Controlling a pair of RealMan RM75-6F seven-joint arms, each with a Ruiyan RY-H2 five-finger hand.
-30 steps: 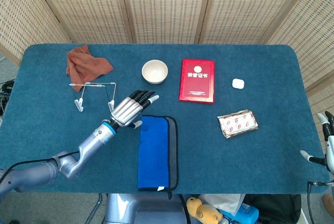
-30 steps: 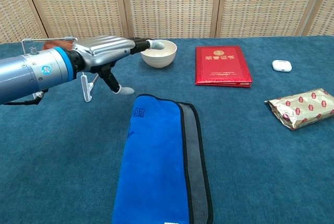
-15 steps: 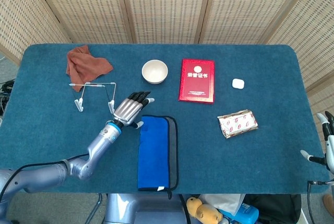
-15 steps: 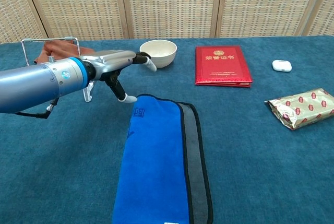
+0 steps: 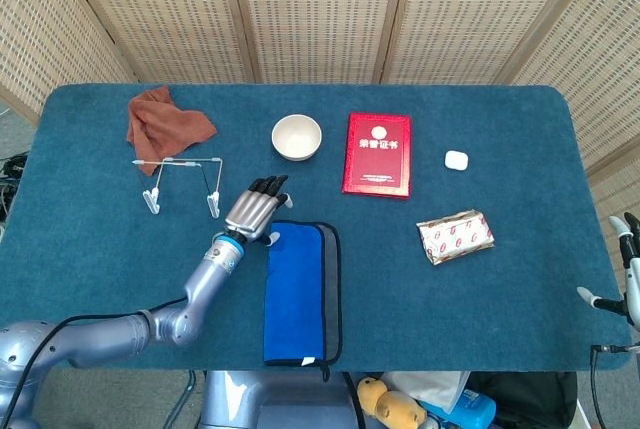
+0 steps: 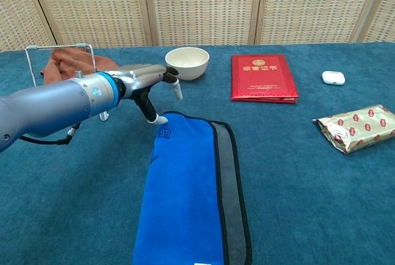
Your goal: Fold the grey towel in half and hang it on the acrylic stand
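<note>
left robot hand: empty, fingers spread, thumb tip down by far corner of towel, likely to pinch the edge | towel: flat on counter, already doubled | acrylic stand: near, to left, bare | right robot hand: idle at edge, looks open

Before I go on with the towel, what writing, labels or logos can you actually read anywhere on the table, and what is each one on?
Red booklet: gold characters in a row under a round emblem, too small to read reliably.
Blue towel: a dark mark at its top left corner, not legible; a white tag at its near edge, too small.
Snack packet: a repeating red and white pattern, no readable words.
Nothing else shows text.
</note>
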